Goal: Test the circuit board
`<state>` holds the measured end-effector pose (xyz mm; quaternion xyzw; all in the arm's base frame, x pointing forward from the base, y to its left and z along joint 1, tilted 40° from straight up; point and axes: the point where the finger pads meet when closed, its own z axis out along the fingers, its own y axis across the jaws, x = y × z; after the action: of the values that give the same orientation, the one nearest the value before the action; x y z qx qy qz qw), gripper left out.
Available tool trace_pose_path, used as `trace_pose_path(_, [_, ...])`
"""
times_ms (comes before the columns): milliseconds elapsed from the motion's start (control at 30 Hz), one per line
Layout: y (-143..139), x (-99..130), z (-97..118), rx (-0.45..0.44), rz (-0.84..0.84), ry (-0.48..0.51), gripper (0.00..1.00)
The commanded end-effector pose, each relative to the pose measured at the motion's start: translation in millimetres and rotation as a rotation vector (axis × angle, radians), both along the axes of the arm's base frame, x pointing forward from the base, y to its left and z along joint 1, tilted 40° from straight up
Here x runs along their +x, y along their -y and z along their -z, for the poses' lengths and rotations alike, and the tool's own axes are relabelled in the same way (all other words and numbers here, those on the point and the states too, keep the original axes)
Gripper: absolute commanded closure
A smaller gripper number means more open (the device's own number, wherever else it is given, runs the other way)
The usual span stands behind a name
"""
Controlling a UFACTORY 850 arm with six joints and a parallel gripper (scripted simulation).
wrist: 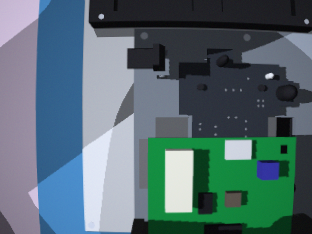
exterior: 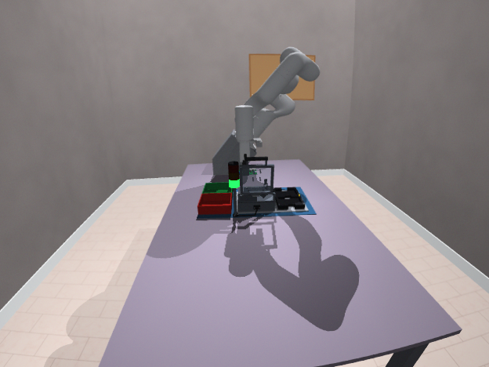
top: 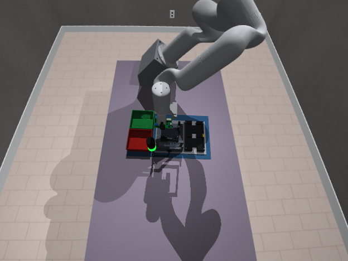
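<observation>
The green circuit board (wrist: 220, 185) fills the lower part of the wrist view, component side up, with its white connector (wrist: 179, 180) on the left. My gripper (top: 165, 121) is shut on the board's edges and holds it above the back of the tester (top: 168, 140); only dark finger tips show at the bottom edge of the wrist view. The tester's dark nest (wrist: 235, 100) lies empty below, with a black post (wrist: 145, 57) at its left. The lid (exterior: 258, 176) stands upright, open. The signal light (exterior: 233, 183) glows green. The green bin (top: 142, 118) is just left of the gripper.
The red bin (top: 139, 139) sits in front of the green bin, touching it. The black tray (top: 193, 136) lies right of the tester on the blue mat. The signal tower (top: 151, 145) stands at the tester's front left corner, beside the red bin.
</observation>
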<state>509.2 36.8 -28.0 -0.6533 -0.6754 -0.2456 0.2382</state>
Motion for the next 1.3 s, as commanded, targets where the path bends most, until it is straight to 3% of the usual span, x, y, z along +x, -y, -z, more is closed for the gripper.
trace_pose_path(0, [15, -11, 21, 0.000, 0.001, 0.003, 0.21])
trace_pose_path(667, [80, -66, 122, 0.000, 0.001, 0.003, 0.21])
trace_pose_path(1267, [90, -74, 136, 0.000, 0.001, 0.003, 0.21])
